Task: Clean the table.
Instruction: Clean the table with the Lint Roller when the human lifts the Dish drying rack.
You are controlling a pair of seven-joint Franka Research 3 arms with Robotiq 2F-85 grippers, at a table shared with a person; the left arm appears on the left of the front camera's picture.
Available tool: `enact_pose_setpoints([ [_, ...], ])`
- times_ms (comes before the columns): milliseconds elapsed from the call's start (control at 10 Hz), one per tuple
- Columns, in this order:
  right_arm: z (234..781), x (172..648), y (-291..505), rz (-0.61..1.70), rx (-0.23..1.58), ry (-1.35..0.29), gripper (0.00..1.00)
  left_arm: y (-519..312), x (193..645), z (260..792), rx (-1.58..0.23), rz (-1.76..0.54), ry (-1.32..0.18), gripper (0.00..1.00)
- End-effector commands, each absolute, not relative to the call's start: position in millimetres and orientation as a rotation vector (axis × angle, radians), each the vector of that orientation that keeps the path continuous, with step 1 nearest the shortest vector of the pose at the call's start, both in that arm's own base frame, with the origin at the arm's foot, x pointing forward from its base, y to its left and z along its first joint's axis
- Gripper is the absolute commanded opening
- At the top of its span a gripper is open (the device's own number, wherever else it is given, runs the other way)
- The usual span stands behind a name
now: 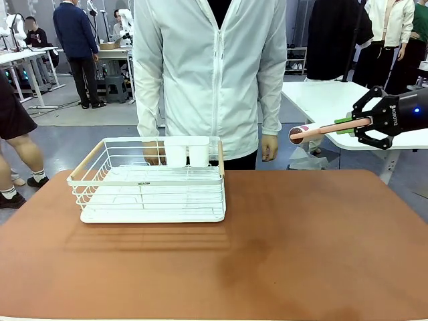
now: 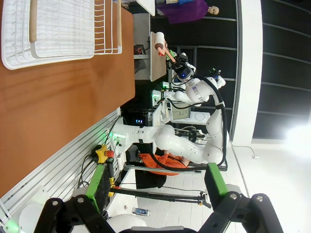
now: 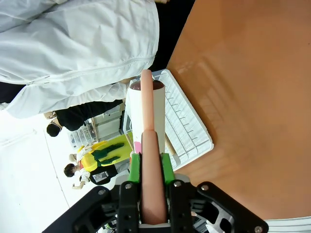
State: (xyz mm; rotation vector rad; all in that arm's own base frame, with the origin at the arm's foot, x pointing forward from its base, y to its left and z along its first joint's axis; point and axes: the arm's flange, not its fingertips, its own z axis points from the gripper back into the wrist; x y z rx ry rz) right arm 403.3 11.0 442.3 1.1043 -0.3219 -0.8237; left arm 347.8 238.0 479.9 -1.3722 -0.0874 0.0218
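So, in the front view the desk (image 1: 281,254) spreads its reddish-brown top across the lower picture, and a white wire rack (image 1: 147,194) with wooden side handles stands on its far left part, a white two-cup holder (image 1: 187,152) set at its back edge. A person (image 1: 214,73) in a white jacket stands at the far side, one hand (image 1: 269,147) hanging just past the desk's edge and the other behind the rack. From the right, the right fingers (image 1: 343,121) are closed on the pink handle of a lint roller (image 1: 321,130), held up off the desk near its far right corner with the roll end pointing toward the person; a white table (image 1: 321,93) lies behind it. In the left wrist view the left fingers (image 2: 99,187) are spread wide apart with nothing between their green pads. The desk (image 2: 58,97) runs up the picture's left side, with the rack (image 2: 14,60) at the top left. Farther off, the right arm holds the lint roller (image 2: 160,42) up beyond the desk's edge. In the right wrist view the right fingers (image 3: 134,167) press from both sides on the lint roller (image 3: 148,145), whose handle and white roll run straight up the middle. Beyond it lie the rack (image 3: 189,126), the desk (image 3: 243,97) on the right, and the person's (image 3: 73,43) white jacket at the upper left.
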Motion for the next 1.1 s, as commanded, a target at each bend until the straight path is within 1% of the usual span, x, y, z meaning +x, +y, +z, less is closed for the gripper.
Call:
enact_pose_setpoints([
  [0,443.7,403.6,11.1,-0.825,1.107,-0.323,0.02,239.2,344.3,481.6,-1.38,0.019,-0.092,1.0],
  [1000,443.7,403.6,11.1,-0.825,1.107,-0.323,0.02,239.2,344.3,481.6,-1.38,0.019,-0.092,1.0],
])
